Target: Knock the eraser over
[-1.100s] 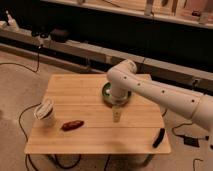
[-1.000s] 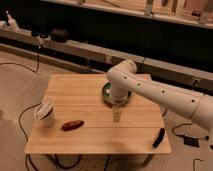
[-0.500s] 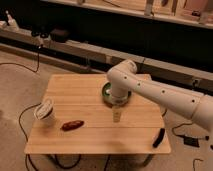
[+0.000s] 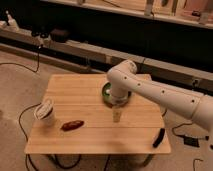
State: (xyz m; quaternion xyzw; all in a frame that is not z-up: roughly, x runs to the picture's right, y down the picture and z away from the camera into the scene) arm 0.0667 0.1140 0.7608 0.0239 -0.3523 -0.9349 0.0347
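Shows the gripper (image 4: 116,116) pointing straight down over the middle of the wooden table (image 4: 75,90), just in front of the green bowl (image 4: 106,93). Gives no means of telling how far open it is, or whether it has hold of anything. Hangs from a white arm (image 4: 155,92) that reaches in from the right, with the thick wrist covering most of the bowl. Places the eraser (image 4: 158,137), a thin black slab, at the table's right edge near the front corner, well apart from the gripper and slanted, its upper end further right than its lower end; possibly propped on edge rather than lying flat, though not clear from this angle. Sets a whitish cup-like container (image 4: 45,111) near the table's left edge, with a reddish-brown oblong lump (image 4: 72,125) just beside it towards the front. Includes a black cable (image 4: 21,117) trailing on the floor to the left of the table.
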